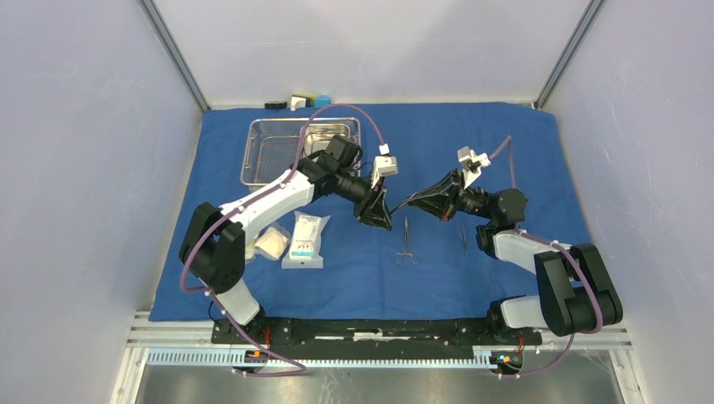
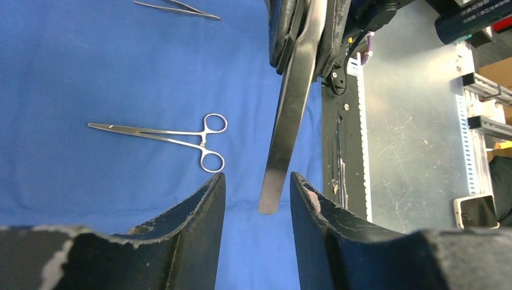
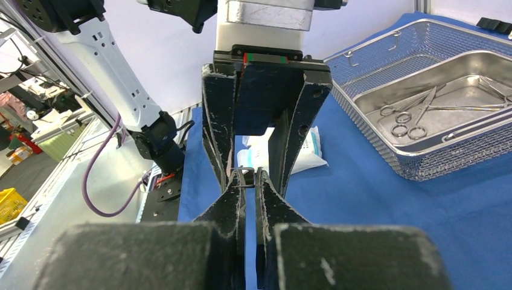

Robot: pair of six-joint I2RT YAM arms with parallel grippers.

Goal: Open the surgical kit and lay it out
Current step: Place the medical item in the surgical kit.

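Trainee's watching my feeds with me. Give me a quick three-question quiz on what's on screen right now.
1. True or false: the steel pan sits inside the wire-mesh basket.
2. Which gripper is clamped on the flat steel instrument? A: left gripper; B: right gripper; C: neither.
3. Fill in: the white-and-green packet lies on the ___ arm's side of the blue cloth.
Key: 1 true. 2 B; the left gripper's fingers stand apart on either side of the instrument's tip. 3 left.
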